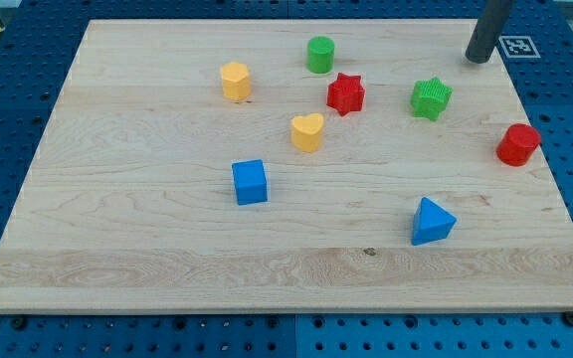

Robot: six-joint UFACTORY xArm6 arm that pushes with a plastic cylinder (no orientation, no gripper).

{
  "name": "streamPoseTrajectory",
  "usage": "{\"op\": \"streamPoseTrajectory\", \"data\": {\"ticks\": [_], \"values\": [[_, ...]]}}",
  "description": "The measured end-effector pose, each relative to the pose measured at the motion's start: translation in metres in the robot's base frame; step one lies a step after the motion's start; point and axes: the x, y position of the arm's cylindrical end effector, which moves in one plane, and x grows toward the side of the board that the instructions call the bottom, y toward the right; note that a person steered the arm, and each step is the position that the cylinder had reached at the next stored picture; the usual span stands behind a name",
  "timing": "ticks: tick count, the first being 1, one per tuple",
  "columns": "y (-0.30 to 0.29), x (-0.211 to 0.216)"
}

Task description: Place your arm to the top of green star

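The green star [431,98] lies on the wooden board [147,239] at the view's upper right. My tip [478,59] rests on the board near the top right corner, above and to the right of the green star, a short gap away from it. The rod rises out of the view's top edge.
A green cylinder [320,55], a red star [346,93], a yellow hexagonal block [236,81] and a yellow heart [307,131] lie left of the green star. A red cylinder [517,144] lies at the right edge. A blue cube [250,182] and a blue triangle [431,221] lie lower.
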Motion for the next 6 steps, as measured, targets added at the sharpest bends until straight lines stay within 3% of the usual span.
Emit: {"op": "streamPoseTrajectory", "data": {"ticks": [3,4,6], "values": [[-0.016,0.014],[-0.060,0.014],[-0.074,0.039]]}}
